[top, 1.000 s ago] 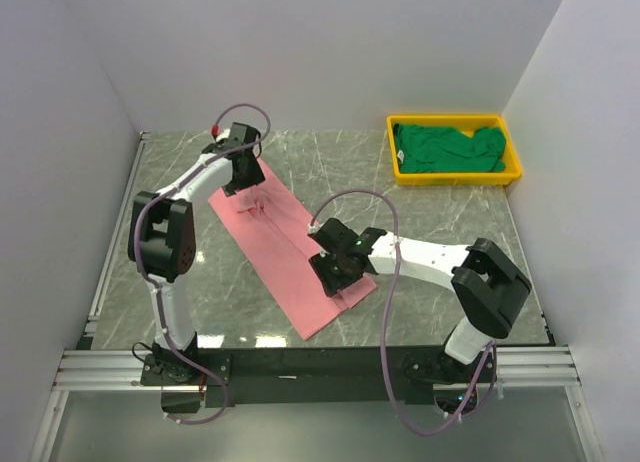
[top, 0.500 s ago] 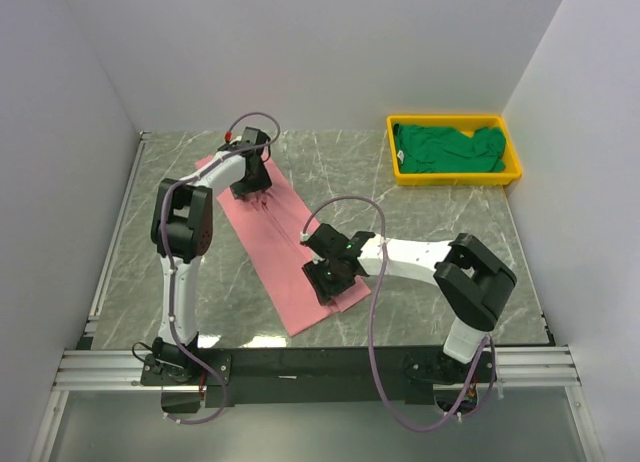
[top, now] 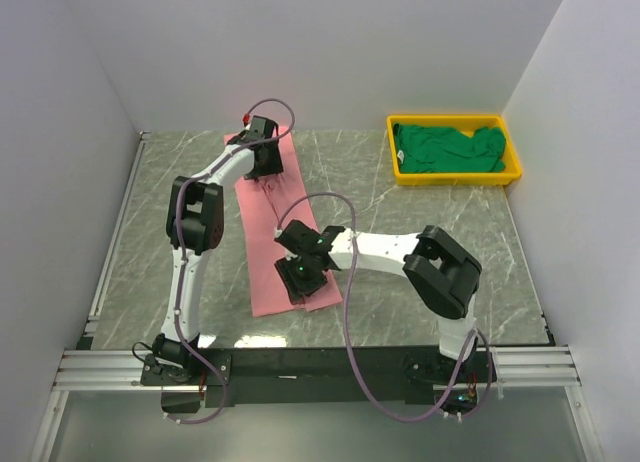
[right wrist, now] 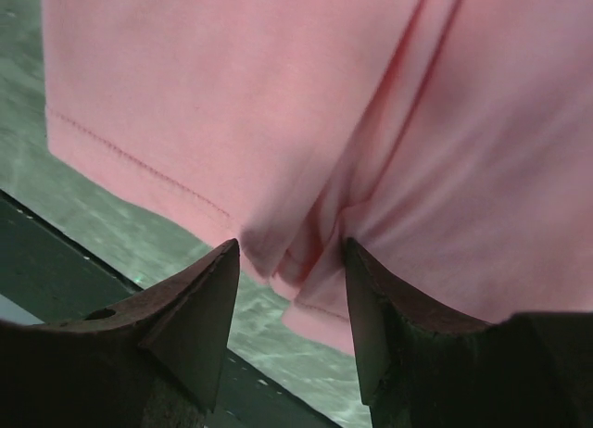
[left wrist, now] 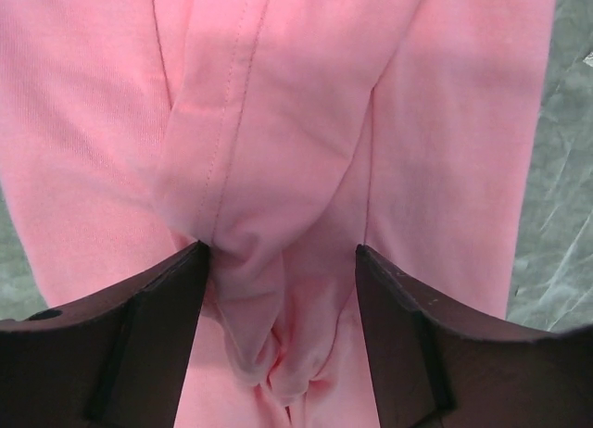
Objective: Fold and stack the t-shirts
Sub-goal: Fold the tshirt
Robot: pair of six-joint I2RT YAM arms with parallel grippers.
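Pink cloth t-shirt (top: 275, 217) lies on the grey marbled tabletop (top: 420, 222), left of centre, folded into one long narrow strip. Long axis runs near-to-far with a slight tilt: far end sits a bit left, close to the back wall, and near end a bit right, short of the table's near edge. Collar not discernible, so can't say which end is the neck. Right wrist view shows a stitched edge at the near end.

Left gripper (top: 262, 162) is at the strip's far end, fingers part open around a bunched ridge of pink fabric that sits loose between the two pads. Right gripper (top: 303, 277) is at the near end, right-hand side of the strip, fingers part open on the same cloth just above the tabletop.

Dark green cloth t-shirt (top: 447, 147) is crumpled inside the yellow rectangular plastic tray (top: 455, 176) at the far right corner, well apart from both arms.
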